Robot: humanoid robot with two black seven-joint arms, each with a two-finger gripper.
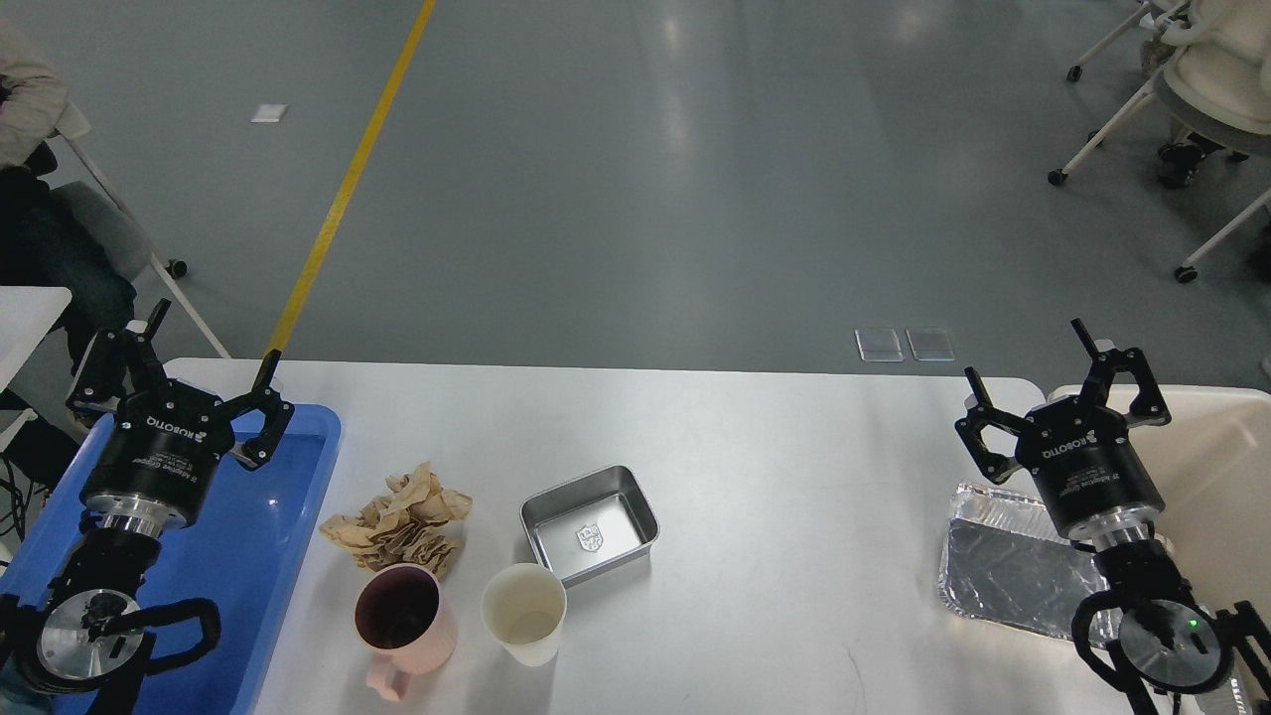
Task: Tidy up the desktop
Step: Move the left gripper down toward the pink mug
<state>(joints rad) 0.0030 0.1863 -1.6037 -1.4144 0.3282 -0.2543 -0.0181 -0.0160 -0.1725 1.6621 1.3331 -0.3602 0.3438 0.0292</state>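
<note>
desktop (775, 467): white, smooth | floor (635, 179): grey, yellow line (348, 184)

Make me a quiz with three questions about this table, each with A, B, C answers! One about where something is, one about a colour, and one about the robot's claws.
1. Where is the crumpled brown paper?
A. Inside the metal tin
B. On the desktop, just behind the pink mug
C. In the blue tray

2. What colour is the tray under the left gripper?
A. Blue
B. Green
C. Red

3. How are the left gripper and right gripper?
A. Both open, holding nothing
B. Left one squeezing a cup
C. Right one gripping the foil tray

Answers:
1. B, the paper lies on the white desktop, behind the pink mug and left of the metal tin.
2. A, it is bright blue.
3. A, both sets of fingers are spread with nothing between them; the paper cup and foil tray sit untouched.
</note>
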